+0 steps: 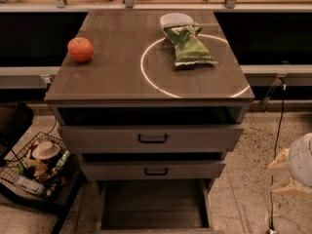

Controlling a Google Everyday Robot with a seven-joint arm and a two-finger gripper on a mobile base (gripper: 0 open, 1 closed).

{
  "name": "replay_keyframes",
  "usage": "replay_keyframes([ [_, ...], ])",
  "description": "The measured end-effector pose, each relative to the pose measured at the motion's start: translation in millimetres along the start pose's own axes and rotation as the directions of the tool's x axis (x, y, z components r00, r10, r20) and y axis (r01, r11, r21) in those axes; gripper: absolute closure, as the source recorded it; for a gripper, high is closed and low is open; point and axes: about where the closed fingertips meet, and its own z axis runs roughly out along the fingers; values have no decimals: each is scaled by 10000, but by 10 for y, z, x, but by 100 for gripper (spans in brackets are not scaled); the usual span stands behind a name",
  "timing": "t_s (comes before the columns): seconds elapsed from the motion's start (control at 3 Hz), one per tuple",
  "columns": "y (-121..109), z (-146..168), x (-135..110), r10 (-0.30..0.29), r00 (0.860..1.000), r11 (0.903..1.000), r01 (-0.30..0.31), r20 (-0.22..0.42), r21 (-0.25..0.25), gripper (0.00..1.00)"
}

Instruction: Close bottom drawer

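Observation:
The bottom drawer [153, 206] of the grey-brown cabinet [146, 87] is pulled far out toward me. Its bare inside floor shows, and its front and handle are cut off by the lower edge of the view. The middle drawer [155, 170] and the top drawer [152, 138] above it stand slightly out, each with a small black handle. My gripper [282, 178], whitish with beige tips, hangs at the right edge, beside the cabinet at about the middle drawer's height and clear of it.
On the cabinet top lie a red apple [80, 49], a green chip bag [189, 45] and a white bowl [176, 19], with a white circle marked there. A wire basket [36, 167] of items sits on the floor at left. A cable [277, 130] hangs at right.

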Motion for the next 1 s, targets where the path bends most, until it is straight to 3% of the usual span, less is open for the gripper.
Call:
replay_keyframes([
  [0.33,3,94,-31,-32,10000,9999,32,7,-113,84],
  [0.67,6,87,-33,-38,10000,9999,38,-1,-102,100],
  [1.0,11,94,-68,-80,9998,10000,80,-162,26,100],
])
